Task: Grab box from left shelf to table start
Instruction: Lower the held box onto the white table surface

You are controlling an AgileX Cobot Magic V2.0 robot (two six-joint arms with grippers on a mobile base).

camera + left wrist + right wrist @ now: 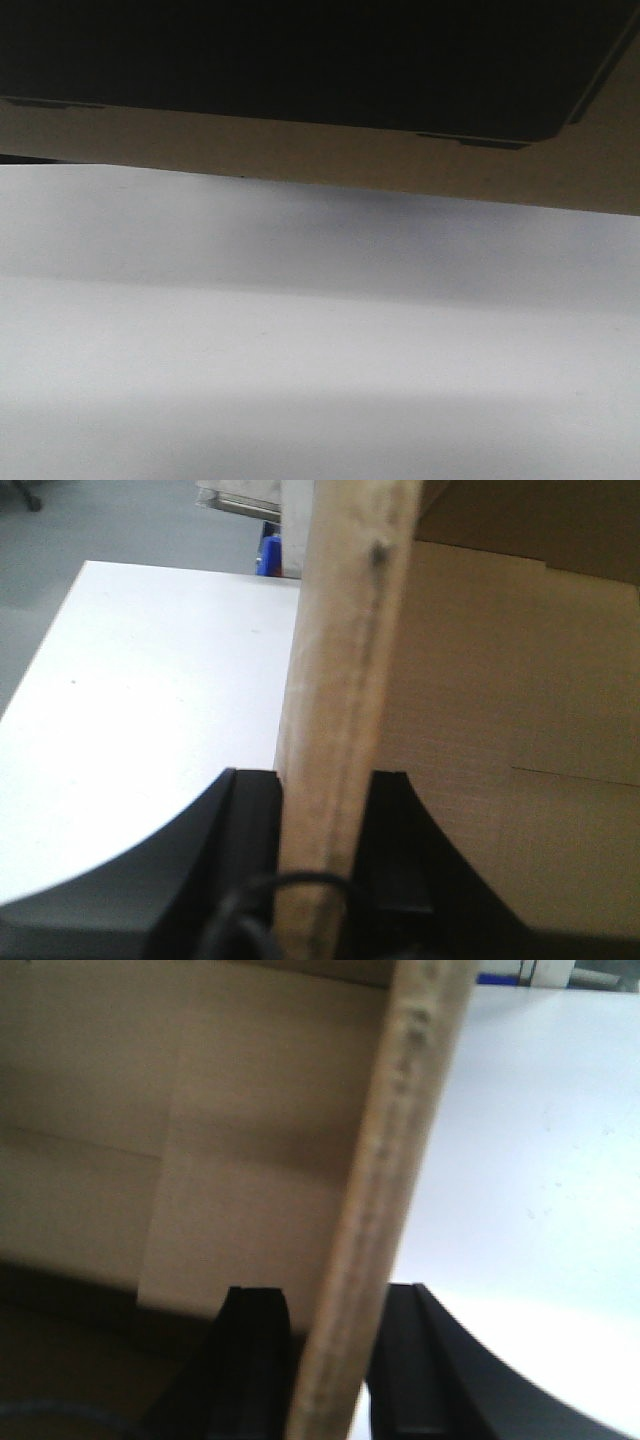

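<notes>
The box (320, 150) fills the top of the front view, a brown cardboard strip under a wide black panel (300, 60). It sits low over the white table (320, 340) and casts a shadow there; whether it touches, I cannot tell. My left gripper (323, 777) is shut on one upright cardboard wall of the box (345, 630), one black finger on each side. My right gripper (330, 1290) is shut the same way on the opposite wall of the box (250, 1110). The left shelf is out of view.
The white table (150, 680) extends left of the box in the left wrist view, and right of it as table (530, 1140) in the right wrist view. Beyond its far edge lie grey floor (120, 520) and a blue bin (270, 552).
</notes>
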